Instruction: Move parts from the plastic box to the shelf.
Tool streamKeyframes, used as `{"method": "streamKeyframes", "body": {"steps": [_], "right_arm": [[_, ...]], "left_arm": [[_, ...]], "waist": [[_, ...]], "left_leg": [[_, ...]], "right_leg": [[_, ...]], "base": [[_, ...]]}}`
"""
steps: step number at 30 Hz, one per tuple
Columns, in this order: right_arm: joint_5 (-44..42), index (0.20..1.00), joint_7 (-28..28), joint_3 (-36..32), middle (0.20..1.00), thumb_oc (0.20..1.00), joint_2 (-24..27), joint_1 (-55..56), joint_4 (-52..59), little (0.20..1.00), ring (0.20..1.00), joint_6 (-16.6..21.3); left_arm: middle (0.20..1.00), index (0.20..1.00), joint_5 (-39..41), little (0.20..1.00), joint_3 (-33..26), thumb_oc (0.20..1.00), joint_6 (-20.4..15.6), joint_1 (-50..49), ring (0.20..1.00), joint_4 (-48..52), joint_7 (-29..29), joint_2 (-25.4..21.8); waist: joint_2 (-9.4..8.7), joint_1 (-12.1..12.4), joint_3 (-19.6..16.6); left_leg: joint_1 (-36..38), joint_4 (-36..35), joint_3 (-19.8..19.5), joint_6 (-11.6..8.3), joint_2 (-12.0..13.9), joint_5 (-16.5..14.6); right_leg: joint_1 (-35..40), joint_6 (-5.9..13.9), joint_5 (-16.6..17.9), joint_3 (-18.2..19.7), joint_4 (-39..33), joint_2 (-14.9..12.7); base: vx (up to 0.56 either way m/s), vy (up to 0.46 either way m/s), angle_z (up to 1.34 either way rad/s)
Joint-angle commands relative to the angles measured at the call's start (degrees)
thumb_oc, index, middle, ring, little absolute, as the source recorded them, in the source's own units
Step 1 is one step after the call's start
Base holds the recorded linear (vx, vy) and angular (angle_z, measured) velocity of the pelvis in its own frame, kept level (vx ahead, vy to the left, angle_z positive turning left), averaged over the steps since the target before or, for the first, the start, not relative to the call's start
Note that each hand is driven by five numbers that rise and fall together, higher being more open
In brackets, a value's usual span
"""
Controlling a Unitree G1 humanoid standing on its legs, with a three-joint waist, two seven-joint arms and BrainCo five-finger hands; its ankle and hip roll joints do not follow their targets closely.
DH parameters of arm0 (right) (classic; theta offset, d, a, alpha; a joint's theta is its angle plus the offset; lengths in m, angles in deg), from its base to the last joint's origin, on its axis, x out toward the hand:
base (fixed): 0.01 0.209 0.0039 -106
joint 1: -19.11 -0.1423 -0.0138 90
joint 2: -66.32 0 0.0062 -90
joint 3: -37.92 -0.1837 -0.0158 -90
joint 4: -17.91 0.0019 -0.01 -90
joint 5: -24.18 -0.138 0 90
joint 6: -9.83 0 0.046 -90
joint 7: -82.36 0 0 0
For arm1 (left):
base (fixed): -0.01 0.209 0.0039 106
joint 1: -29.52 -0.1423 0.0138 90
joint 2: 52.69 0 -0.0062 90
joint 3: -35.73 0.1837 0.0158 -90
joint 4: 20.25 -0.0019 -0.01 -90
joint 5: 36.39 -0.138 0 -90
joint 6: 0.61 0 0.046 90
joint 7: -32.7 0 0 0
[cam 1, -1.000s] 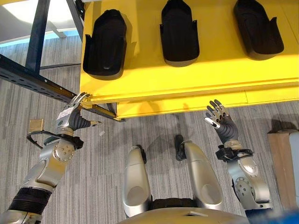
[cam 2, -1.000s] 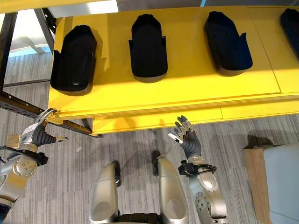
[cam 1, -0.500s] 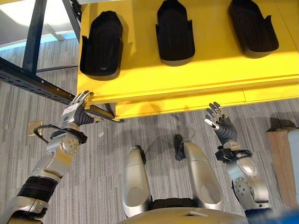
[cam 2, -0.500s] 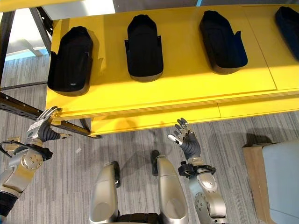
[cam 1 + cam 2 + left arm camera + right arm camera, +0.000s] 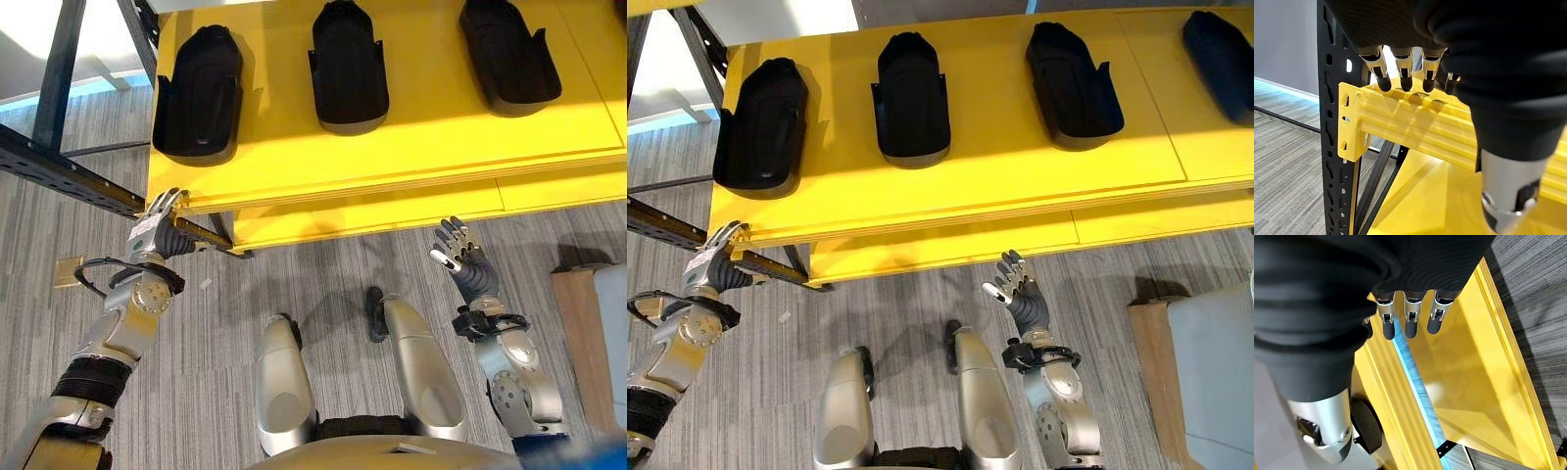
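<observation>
Shelf (image 5: 411,127), yellow, spans the top of the left eye view and carries three black moulded parts in a row: one at the left (image 5: 196,93), one in the middle (image 5: 348,64), one at the right (image 5: 509,54). The left hand (image 5: 157,223) is at the shelf's front left corner, beside the black perforated rack post (image 5: 59,171), fingers straight. The right hand (image 5: 465,264) is raised over the grey carpet (image 5: 313,274) below the shelf edge, fingers spread, holding nothing.

Right eye view: a fourth black part (image 5: 1220,49) lies at the far right of the shelf.

Left wrist view: fingertips (image 5: 1403,83) rest just above the yellow front beam (image 5: 1415,129).

Right wrist view: fingers (image 5: 1410,325) extended, apart from the yellow shelving.
</observation>
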Motion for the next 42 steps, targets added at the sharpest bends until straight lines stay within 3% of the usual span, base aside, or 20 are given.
{"method": "streamKeyframes", "body": {"steps": [1, 18, 31, 42], "right_arm": [[-2.14, 1.0, 0.94, -0.73, 1.0, 1.0, -1.4, -1.9, 1.74, 1.0, 1.0, 2.78], [-1.92, 1.0, 0.82, -0.79, 1.0, 1.0, -1.13, -1.72, 1.22, 1.0, 1.0, 2.76], [-0.77, 1.0, 0.72, -1.88, 1.0, 1.0, -0.24, -1.37, 4.27, 1.0, 1.0, 3.07], [0.07, 1.0, 0.81, -1.64, 1.0, 1.0, 0.11, -1.57, 6.35, 1.0, 1.0, 3.29]], "left_arm": [[1.0, 1.0, 0.13, 1.0, 1.43, 1.0, -1.28, 1.12, 1.0, 0.75, 0.26, -0.04], [1.0, 1.0, -0.73, 1.0, 1.03, 1.0, -1.43, 2.97, 1.0, 5.28, 1.15, -0.12], [1.0, 1.0, -0.84, 1.0, -10.27, 1.0, -2.24, -12.74, 1.0, 21.85, -0.56, -1.64], [1.0, 1.0, -1.85, 1.0, -16.27, 1.0, -2.93, -15.35, 1.0, 29.09, 1.31, -2.11]], "waist": [[-1.15, 0.02, -2.11], [-1.22, 0.11, -2.11], [-0.07, 1.51, -2.11], [0.16, 2.15, -2.11]], "left_leg": [[1.83, -1.28, -3.54, -1.23, 1.29, 19.37], [2.41, -1.55, -3.53, -1.32, 1.39, 19.33], [0.61, -0.65, -3.82, -0.72, 1.31, 19.1], [0.01, -0.17, -3.84, -0.41, 1.2, 18.9]], "right_leg": [[-3.29, 3.56, 20.29, 5.99, 7.74, -5.3], [-2.88, 3.77, 20.35, 5.98, 7.68, -5.35], [-3.73, 3.36, 20.34, 5.81, 7.67, -5.29], [-4.02, 3.0, 20.44, 5.22, 7.81, -5.26]], "base": [[0.01, -0.002, 0.03], [0.01, -0.001, 0.01], [0.0, -0.001, -0.01], [0.0, -0.001, 0.01]]}}
